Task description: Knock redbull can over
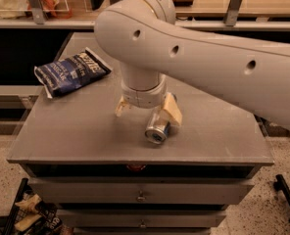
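The redbull can (pixel 156 130) is tipped over toward the front of the grey tabletop (pixel 86 131), with its silver top facing the camera. It rests against the right tan finger (pixel 173 109) of my gripper (pixel 147 108). The gripper hangs straight down from the big white arm (pixel 199 58) over the table's middle. Its fingers stand apart, and the left finger (pixel 121 106) is clear of the can. The can's blue and silver side is mostly hidden behind its top and the finger.
A blue crinkled chip bag (pixel 70 72) lies at the table's back left. Drawers (pixel 140 196) sit below the tabletop. A shelf with clutter (pixel 47 4) runs behind. The table's front edge is just ahead of the can.
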`<state>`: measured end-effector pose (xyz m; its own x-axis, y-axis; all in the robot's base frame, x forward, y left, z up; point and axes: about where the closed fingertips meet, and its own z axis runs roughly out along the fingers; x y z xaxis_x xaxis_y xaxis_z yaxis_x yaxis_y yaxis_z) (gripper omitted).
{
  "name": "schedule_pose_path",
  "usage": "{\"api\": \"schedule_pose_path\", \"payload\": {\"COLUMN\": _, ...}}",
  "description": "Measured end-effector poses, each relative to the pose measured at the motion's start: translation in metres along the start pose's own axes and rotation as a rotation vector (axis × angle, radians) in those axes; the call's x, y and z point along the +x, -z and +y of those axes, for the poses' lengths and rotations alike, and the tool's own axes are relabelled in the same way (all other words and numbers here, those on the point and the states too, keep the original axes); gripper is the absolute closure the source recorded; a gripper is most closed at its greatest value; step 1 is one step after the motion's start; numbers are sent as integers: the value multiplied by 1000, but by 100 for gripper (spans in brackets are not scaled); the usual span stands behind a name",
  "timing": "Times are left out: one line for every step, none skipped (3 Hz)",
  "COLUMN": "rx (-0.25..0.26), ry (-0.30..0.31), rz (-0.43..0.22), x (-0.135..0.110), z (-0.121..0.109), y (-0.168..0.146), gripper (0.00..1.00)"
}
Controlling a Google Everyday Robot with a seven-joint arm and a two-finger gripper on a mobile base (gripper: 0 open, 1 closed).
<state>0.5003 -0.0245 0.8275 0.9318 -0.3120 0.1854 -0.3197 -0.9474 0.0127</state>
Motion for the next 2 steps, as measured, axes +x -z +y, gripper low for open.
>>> {"api": "schedule_pose_path", "payload": {"rx": -46, "ry": 9, "rz": -1, "x": 3, "z": 0, "y": -3, "gripper": 0}}
{"api": "schedule_pose_path", "payload": {"rx": -88, "ry": 15, "rz": -4, "x": 6, "z": 0, "y": -6, "gripper": 0}}
